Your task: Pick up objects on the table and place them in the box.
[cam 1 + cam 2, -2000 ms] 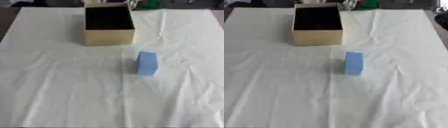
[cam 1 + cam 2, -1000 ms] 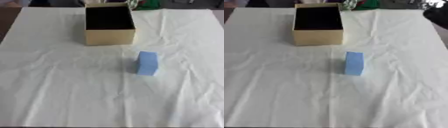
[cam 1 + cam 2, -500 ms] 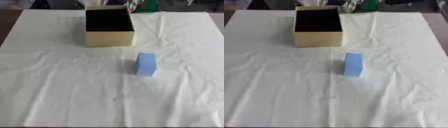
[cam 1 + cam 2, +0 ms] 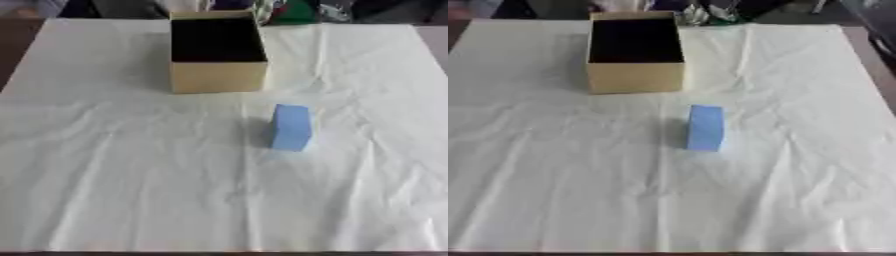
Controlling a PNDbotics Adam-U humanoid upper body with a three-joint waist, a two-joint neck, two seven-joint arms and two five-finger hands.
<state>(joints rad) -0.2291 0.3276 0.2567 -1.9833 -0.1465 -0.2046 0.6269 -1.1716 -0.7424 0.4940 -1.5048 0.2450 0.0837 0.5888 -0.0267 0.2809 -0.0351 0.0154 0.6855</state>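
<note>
- Left eye view gives me the whole job at once: a white cloth spread over the table, creased, with neither of my hands in sight, so I cannot tell how open they are or whether they hold anything.
- Tan box, open at the top and dark inside, sits at the far side, a little left of centre; its mouth looks clear for a drop from above.
- Blue block lies nearer than the box and to its right, apart from it, on bare cloth.
- It is a plain light-blue oblong, long side running near to far (matt, maybe foam).
- My judgement: reach first, probably with my right hand, come down from above and pinch across the narrow sides, lift clear of the creases, then carry it far-left over the box.
</note>
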